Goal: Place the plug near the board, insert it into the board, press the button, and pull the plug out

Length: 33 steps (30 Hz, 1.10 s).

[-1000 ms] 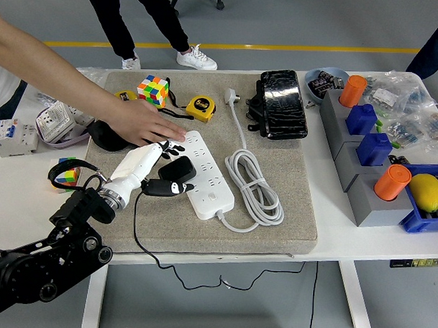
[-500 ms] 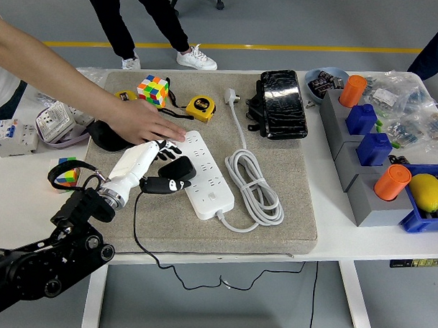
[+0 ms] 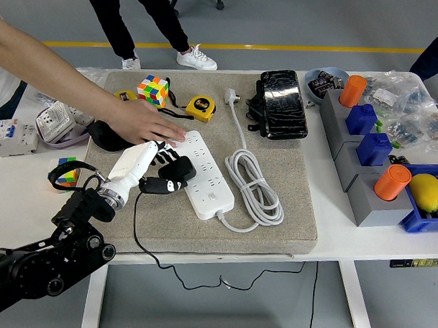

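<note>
A white power strip lies on a grey mat, with its white cord coiled to the right. My left hand, white with black fingers, is shut on a black plug at the strip's left edge, over its sockets. The plug's black cable runs down off the table front. A person's hand lies flat on the far left end of the strip and holds it. My right hand is out of view.
A Rubik's cube and yellow tape measure lie at the back left. A black pouch is behind the cord. Grey blocks with orange and blue pegs and a blue bin holding a lemon stand at right.
My left hand has kept the black plug in about the same place at the strip's edge. The person's hand has stayed on the strip.
</note>
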### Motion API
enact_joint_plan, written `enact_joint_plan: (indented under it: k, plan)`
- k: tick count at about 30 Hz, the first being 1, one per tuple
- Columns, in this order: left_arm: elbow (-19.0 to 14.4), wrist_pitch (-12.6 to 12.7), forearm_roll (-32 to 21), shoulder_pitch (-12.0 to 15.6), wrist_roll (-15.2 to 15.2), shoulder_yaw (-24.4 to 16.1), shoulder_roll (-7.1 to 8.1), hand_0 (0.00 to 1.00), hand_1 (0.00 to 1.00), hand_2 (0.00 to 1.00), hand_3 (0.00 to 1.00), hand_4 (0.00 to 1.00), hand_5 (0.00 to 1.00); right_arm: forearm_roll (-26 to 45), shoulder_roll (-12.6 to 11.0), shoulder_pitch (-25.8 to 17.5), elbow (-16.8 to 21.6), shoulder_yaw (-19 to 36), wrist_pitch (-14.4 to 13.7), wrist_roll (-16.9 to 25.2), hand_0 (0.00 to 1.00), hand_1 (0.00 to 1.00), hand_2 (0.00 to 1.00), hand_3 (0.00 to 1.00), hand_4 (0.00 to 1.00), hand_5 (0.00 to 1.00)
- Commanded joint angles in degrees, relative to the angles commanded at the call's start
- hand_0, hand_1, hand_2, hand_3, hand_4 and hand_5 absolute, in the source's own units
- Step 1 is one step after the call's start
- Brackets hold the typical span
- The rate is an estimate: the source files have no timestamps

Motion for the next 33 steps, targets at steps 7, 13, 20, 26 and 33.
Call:
enact_joint_plan:
  k: [7, 13, 20, 26, 33]
  plan:
    - [0.04, 0.61, 0.04, -0.12, -0.32, 0.27, 0.04, 0.323, 0.465, 0.501, 0.536, 0.803, 0.126, 0.05, -0.06, 0.03, 0.0, -0.28, 0.0, -0.01, 0.575, 0.639, 0.603, 0.538, 0.931, 0.474]
    - [0.13, 0.7, 0.84, -0.21, 0.39, 0.78, 0.05, 0.302, 0.452, 0.483, 0.532, 0.766, 0.077, 0.06, -0.12, 0.11, 0.01, -0.36, -0.01, 0.0, 0.576, 0.639, 0.603, 0.538, 0.93, 0.472]
    - [0.01, 0.82, -0.03, -0.04, -0.56, 0.91, 0.22, 0.293, 0.444, 0.457, 0.521, 0.761, 0.062, 0.09, -0.2, 0.1, 0.03, -0.66, -0.01, 0.0, 0.576, 0.639, 0.602, 0.537, 0.929, 0.472]
    - [-0.33, 1.56, -1.47, 0.21, -2.63, 0.46, 0.29, 0.282, 0.431, 0.431, 0.512, 0.762, 0.058, 0.09, -0.19, 0.05, 0.02, -0.78, -0.01, 0.0, 0.575, 0.639, 0.602, 0.537, 0.929, 0.471]
    - [-0.91, 2.53, -1.88, 0.21, -4.67, -0.31, 0.31, 0.278, 0.428, 0.428, 0.511, 0.762, 0.056, 0.07, -0.11, -0.01, 0.01, -0.53, -0.02, 0.0, 0.575, 0.639, 0.602, 0.537, 0.928, 0.47]
